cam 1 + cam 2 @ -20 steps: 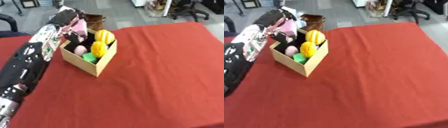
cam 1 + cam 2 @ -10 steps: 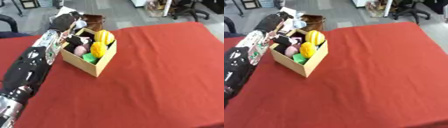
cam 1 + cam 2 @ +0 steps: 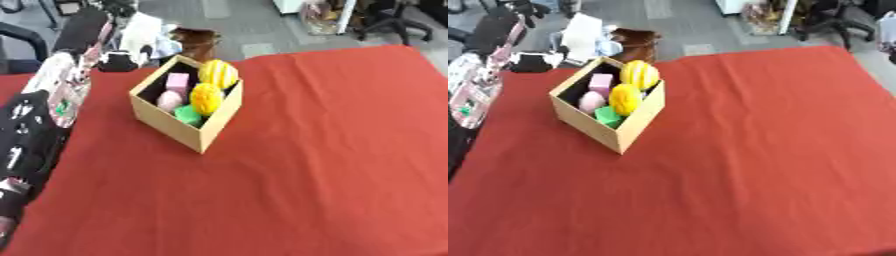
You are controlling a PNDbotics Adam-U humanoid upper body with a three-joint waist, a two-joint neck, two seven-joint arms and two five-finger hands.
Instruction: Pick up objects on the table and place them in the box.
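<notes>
An open cardboard box [image 3: 179, 127] stands on the red tablecloth [image 3: 332, 150], left of the middle. Inside it lie two yellow rounded pieces [image 3: 208, 97], a pink block [image 3: 178, 81], a pale pink egg shape [image 3: 169, 100] and a green piece [image 3: 187, 115]. My left arm [image 3: 48, 105], in a patterned sleeve, runs up the left side. Its dark hand [image 3: 527, 7] is raised beyond the table's far left corner, well clear of the box, fingers spread and holding nothing. My right hand shows in neither view.
A brown bag [image 3: 197, 42] and a white object [image 3: 140, 30] sit on the floor just past the far edge. A dark thing [image 3: 531, 62] lies at the far left edge. Office chairs [image 3: 824, 20] stand at the back right.
My left hand has lifted away from the box's far left rim and drawn back up to the far left. The view has shifted only slightly.
</notes>
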